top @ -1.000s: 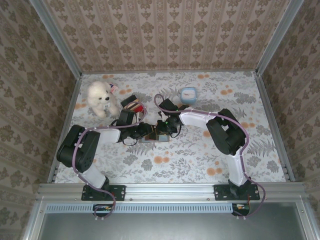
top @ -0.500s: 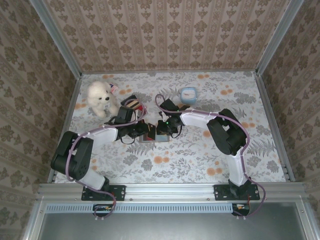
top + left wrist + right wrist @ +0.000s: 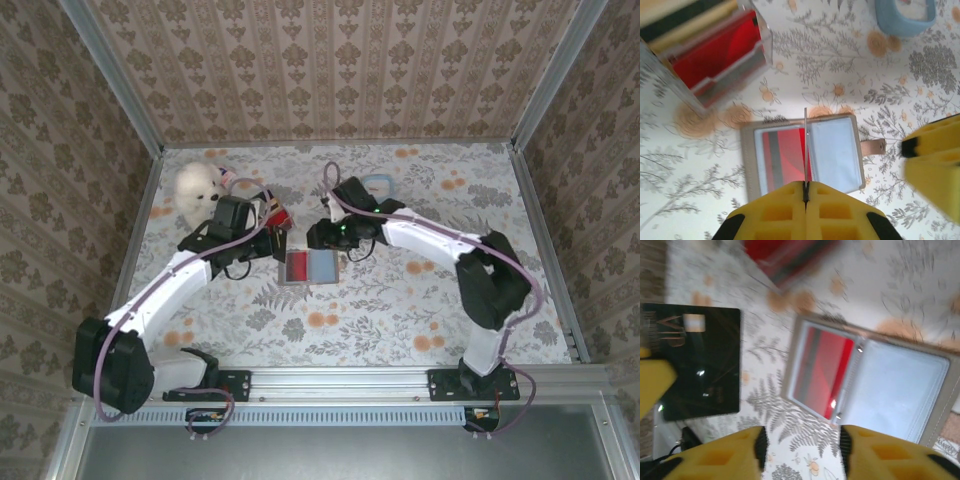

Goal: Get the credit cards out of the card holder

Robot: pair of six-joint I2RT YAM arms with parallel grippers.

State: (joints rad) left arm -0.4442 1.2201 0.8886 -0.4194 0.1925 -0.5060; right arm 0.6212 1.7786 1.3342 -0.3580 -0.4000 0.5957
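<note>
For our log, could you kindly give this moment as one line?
left gripper: shut on black card; right gripper: open; card holder: open, red card inside

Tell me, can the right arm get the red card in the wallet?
Probably yes. The right tool hovers open close by the open card holder, and nothing stands between it and the red card. The left tool holds its black card off to the side.

Three credit cards [image 3: 700,360], one card holder [image 3: 748,160], one plush toy [image 3: 197,185], one blue cup [image 3: 892,25], one clear box with coloured cards
</note>
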